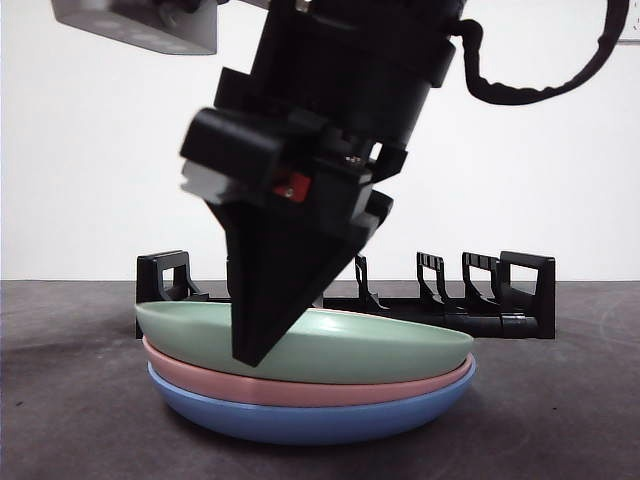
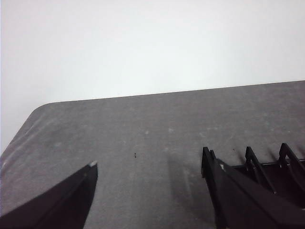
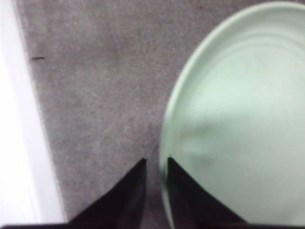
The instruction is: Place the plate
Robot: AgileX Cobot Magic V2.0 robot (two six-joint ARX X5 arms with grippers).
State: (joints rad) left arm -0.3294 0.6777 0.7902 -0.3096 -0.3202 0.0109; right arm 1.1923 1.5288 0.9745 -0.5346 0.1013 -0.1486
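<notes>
The right pincer (image 3: pixel 156 164), jaws narrowed on the rim of the green plate (image 1: pixel 330 345) atop the stack, indicates placement underway, with the rack (image 1: pixel 480 290) at 12 o'clock.
</notes>
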